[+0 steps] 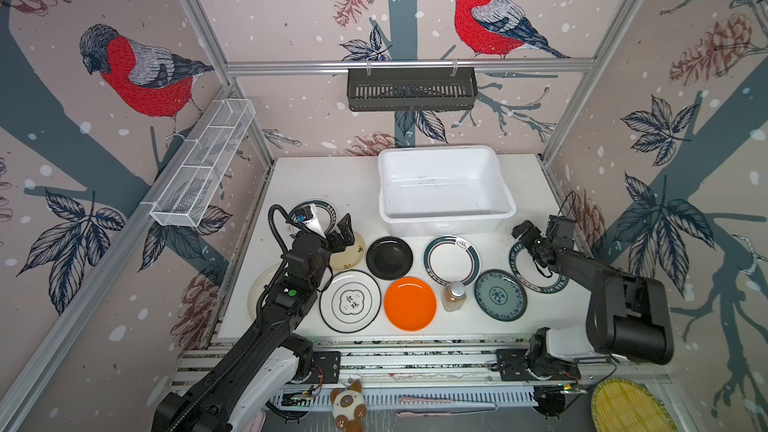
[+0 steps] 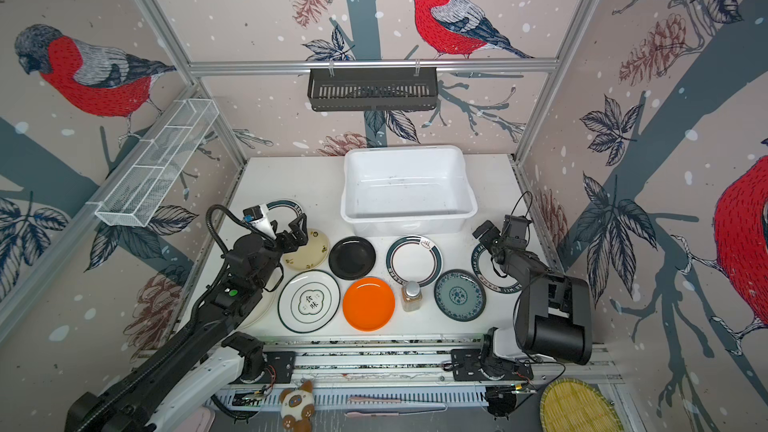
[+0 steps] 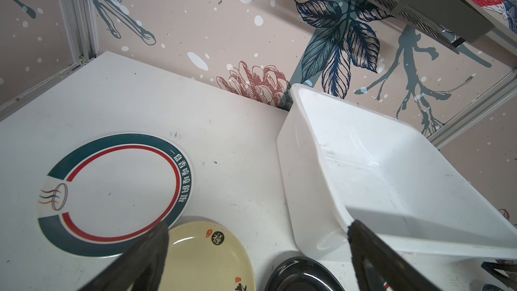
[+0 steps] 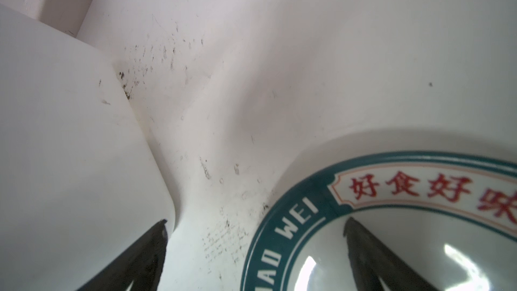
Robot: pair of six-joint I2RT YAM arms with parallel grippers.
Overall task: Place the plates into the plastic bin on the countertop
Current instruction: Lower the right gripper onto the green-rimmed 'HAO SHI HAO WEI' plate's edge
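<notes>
Plates (image 1: 410,303): 9 on the surface (image 1: 324,184) near 1 bin (image 1: 444,218). Both claws gape wide, gripping nothing: left claw (image 3: 258,225) above cream plate (image 1: 351,257), right claw (image 4: 256,222) above teal-rimmed plate (image 4: 293,219).

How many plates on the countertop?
9. Back row: left teal-rimmed, cream, black, middle teal-rimmed, right teal-rimmed. Front: pale plate under left arm, emblem, orange, patterned. Arms could hide more.

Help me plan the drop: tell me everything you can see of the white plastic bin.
The plastic bin is a glossy white rectangular tub with rounded corners and a flared rim. It sits upright at the back of the countertop, open side up and empty. Faint dark scuffs mark its floor.
</notes>
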